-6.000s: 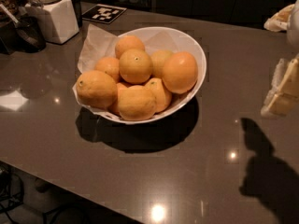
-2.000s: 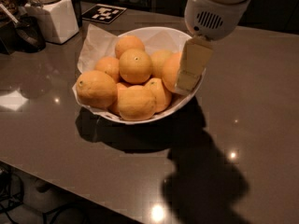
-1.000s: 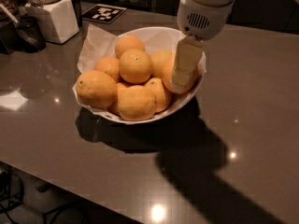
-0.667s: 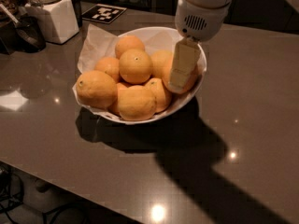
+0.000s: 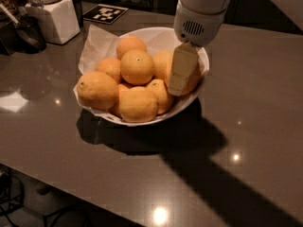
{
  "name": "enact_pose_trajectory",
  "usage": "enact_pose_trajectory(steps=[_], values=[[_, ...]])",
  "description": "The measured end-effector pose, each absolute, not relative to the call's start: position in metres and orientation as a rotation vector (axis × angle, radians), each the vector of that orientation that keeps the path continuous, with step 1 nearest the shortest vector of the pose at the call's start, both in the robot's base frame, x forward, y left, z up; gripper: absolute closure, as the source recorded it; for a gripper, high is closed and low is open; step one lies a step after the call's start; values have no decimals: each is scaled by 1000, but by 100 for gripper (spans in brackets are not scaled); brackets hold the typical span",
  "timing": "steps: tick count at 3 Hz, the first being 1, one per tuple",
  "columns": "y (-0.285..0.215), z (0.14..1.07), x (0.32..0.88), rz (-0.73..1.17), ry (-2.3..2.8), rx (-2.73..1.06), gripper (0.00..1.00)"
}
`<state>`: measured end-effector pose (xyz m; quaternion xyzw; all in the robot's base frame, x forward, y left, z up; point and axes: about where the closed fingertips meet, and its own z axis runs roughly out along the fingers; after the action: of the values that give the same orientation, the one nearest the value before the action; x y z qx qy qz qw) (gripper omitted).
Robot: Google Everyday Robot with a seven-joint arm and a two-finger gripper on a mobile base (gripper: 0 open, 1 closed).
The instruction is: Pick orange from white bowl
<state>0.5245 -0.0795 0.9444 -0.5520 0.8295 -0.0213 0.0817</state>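
One orange [image 5: 196, 78] sits right behind your hand [image 5: 181, 82], which hangs low inside the white bowl [image 5: 142, 122] on the worktop [image 5: 251, 98]; whether it grips, you cannot tell.

The gripper [image 5: 176, 87] hangs over the right side of the bowl [image 5: 142, 122], in front of the orange [image 5: 193, 81], with the piled paler oranges [image 5: 137, 66] crowding its left, open table [image 5: 255, 103] right and near, and a jar [image 5: 56, 18] far left.
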Motion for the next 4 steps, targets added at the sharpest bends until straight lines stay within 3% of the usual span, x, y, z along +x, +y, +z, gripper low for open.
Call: enact_pose_trajectory(steps=[1,2,4], values=[[-79,936,527,-42,2492,-1660,15],[-78,930,528,-27,2500,-1673,21],[-78,930,528,-26,2500,-1674,62]])
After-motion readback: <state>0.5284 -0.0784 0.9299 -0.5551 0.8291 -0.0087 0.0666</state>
